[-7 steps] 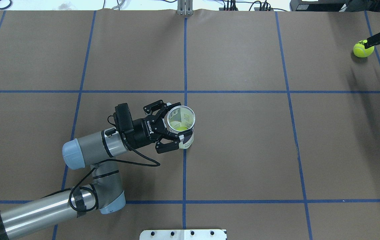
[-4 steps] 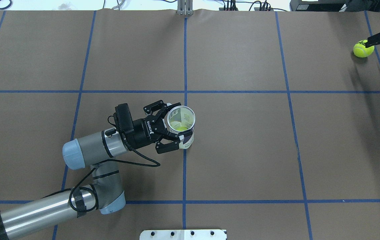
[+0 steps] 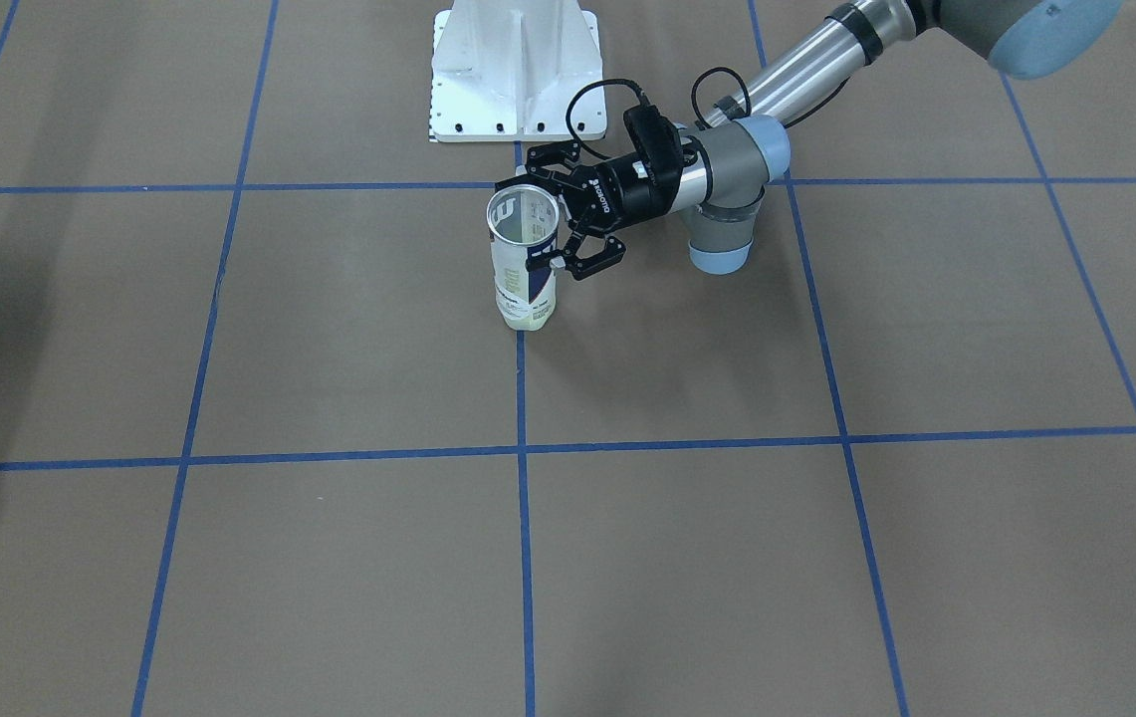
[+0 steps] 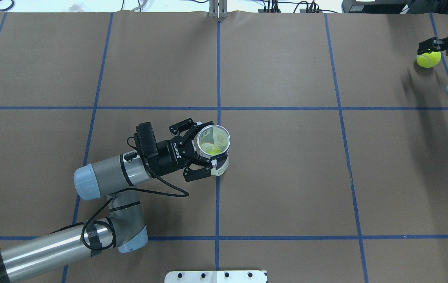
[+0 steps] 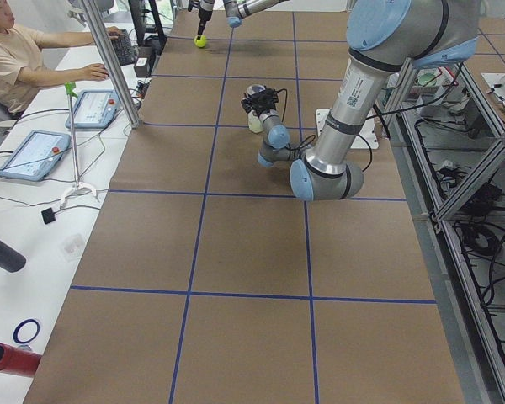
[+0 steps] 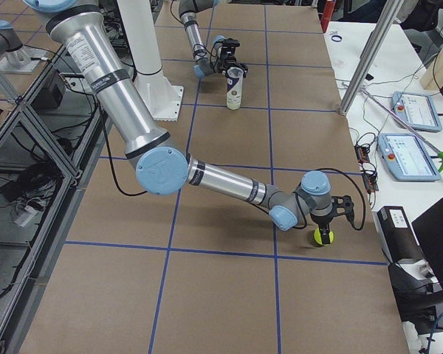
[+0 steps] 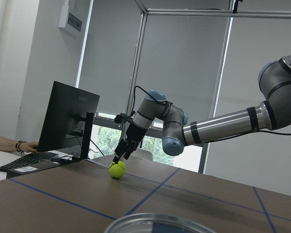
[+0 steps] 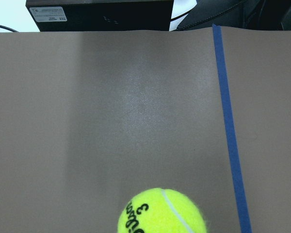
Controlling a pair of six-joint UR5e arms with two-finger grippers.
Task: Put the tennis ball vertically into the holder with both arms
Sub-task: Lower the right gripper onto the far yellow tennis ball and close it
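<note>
Across the table (image 4: 286, 177) the work is split wide. The left arm (image 4: 51, 245) reaches to the middle and the right arm (image 6: 229, 184) to the far right corner. The holder (image 3: 525, 289) stands upright on a blue line, and the left gripper (image 4: 207, 143) is open about its upper wall. A first ball (image 4: 211, 148) sits at its bottom (a yellow-green glow through the mouth). The free ball (image 4: 428, 59) lies near the table's edge with the right gripper (image 7: 120, 158) on its top; I cannot tell whether those fingers pinch it. A sound grasp should straddle the ball's widest part before lifting, lest it roll off that edge. Bare brown paper lies between ball and holder, so the carry has room. It should arrive above the rim, then descend straight.
</note>
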